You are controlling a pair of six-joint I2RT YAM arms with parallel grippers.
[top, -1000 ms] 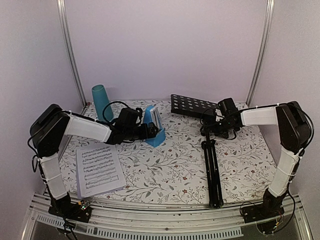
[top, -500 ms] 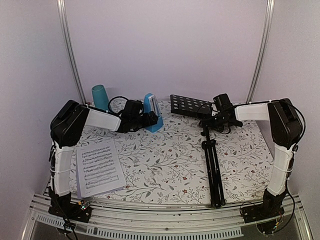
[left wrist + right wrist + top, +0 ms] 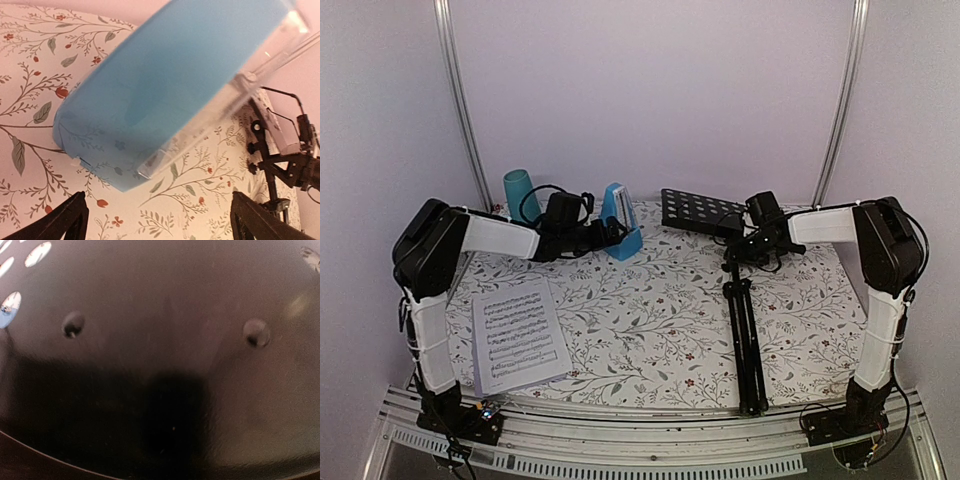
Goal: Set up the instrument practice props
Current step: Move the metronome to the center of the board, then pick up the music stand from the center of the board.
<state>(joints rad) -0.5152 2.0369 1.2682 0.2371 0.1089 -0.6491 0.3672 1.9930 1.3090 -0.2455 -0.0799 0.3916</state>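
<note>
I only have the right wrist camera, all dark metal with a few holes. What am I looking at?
Observer: The tray of the music stand; from above, the stand lies on the table.
Operator: Where's my right gripper?
Observer: The right gripper is at the stand's top, by the tray; its grip is hidden.
Operator: And the left?
Observer: The left gripper is open, the blue metronome just ahead of its fingers.

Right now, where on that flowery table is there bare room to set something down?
Widest bare patch: between the sheet music and the music stand pole. A narrower strip lies right of the stand. The far edge is crowded: cup, metronome, left gripper, right gripper.
</note>
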